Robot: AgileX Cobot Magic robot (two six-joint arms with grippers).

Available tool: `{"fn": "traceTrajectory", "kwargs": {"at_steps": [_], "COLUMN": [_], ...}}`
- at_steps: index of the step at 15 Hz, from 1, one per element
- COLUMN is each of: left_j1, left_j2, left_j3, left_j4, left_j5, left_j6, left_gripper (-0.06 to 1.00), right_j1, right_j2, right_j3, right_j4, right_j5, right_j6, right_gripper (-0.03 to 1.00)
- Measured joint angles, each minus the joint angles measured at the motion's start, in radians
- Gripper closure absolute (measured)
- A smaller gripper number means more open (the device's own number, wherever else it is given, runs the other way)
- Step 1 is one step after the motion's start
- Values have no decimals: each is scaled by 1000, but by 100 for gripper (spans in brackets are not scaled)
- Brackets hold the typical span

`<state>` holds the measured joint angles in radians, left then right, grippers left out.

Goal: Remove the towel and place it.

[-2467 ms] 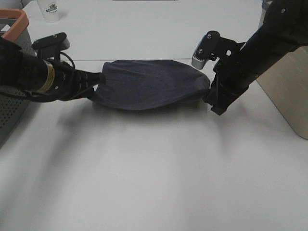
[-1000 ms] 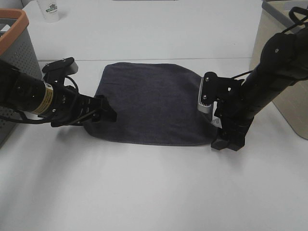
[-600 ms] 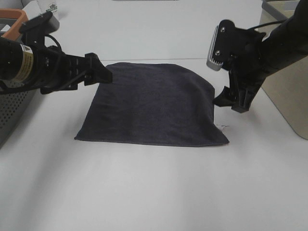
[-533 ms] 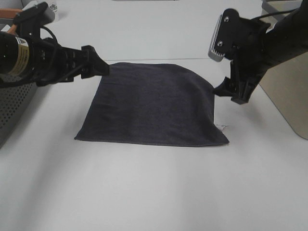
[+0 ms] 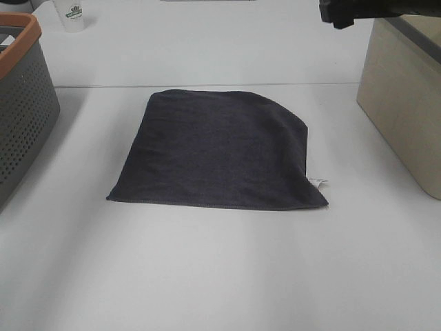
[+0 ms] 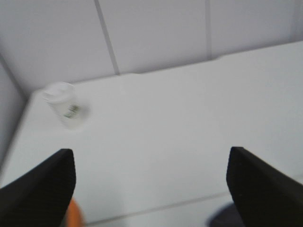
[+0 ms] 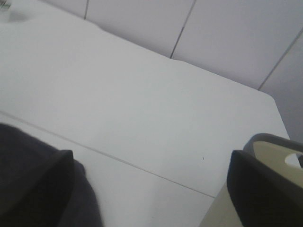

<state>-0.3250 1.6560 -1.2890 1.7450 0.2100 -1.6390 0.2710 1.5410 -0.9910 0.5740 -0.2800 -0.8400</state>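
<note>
The towel (image 5: 217, 152) is a dark charcoal cloth lying flat and spread out in the middle of the white table, with its small white tag (image 5: 318, 182) at the near right corner. Nothing holds it. My left gripper (image 6: 151, 189) is open and empty, raised high, with its black fingertips (image 6: 42, 189) wide apart; it is out of the high view. My right gripper (image 7: 149, 189) is also open and empty, raised above the towel's far right part (image 7: 12, 139). Only a black part of the right arm (image 5: 351, 10) shows at the top edge of the high view.
A grey perforated basket with an orange rim (image 5: 17, 34) stands at the left. A beige bin (image 5: 403, 103) stands at the right and also shows in the right wrist view (image 7: 222, 213). A white cup (image 5: 72, 14) stands far back left, also in the left wrist view (image 6: 64, 104).
Both grippers laid the towel flat on the table, let go of its corners and rose away. The left arm has left the high view; the right is nearly out at the top.
</note>
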Motion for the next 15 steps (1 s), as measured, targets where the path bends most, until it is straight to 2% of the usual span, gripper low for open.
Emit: {"fn": "traceTrajectory", "kwargs": {"at_steps": [1, 2, 3, 4, 5, 6, 7, 8, 9, 10, 11, 13, 14, 15], "left_j1": [0, 0, 0, 10, 28, 40, 77, 119, 189, 215, 239, 260, 260, 260], "left_j2": [0, -1, -1, -1, -1, -1, -1, -1, -1, -1, -1, -1, -1, -1], "left_j3": [-30, -63, -99, -137, -175, -193, -235, -277, -337, -362, -387, -419, -424, -425], "left_j4": [-30, -103, -221, -366, -542, -649, -871, -1064, -1386, -1491, -1569, -1615, -1617, -1619], "left_j5": [122, 216, 286, 334, 354, 364, 380, 399, 462, 502, 554, 658, 715, 740], "left_j6": [113, 249, 421, 602, 768, 843, 1031, 1187, 1448, 1522, 1562, 1580, 1583, 1583], "left_gripper": [16, 18, 19, 19, 19, 19, 19, 19, 19, 19, 19, 19, 19, 19], "right_j1": [0, 0, 0, 0, -1, -2, -3, -3, -3, -3, -2, -2, -2, -2], "right_j2": [0, 0, 0, 1, 4, 7, 19, 35, 82, 113, 143, 204, 228, 237], "right_j3": [-2, -17, -47, -88, -141, -175, -252, -326, -487, -579, -665, -829, -886, -910], "right_j4": [123, 292, 454, 551, 593, 601, 592, 556, 416, 313, 172, -111, -267, -338], "right_j5": [-35, -50, -54, -22, 48, 102, 220, 369, 672, 815, 947, 1181, 1262, 1297], "right_j6": [2, 3, 3, -5, -16, -26, -37, -46, -4, 63, 150, 374, 479, 528], "right_gripper": [12, 12, 12, 13, 13, 13, 13, 13, 13, 13, 14, 14, 14, 14]}}
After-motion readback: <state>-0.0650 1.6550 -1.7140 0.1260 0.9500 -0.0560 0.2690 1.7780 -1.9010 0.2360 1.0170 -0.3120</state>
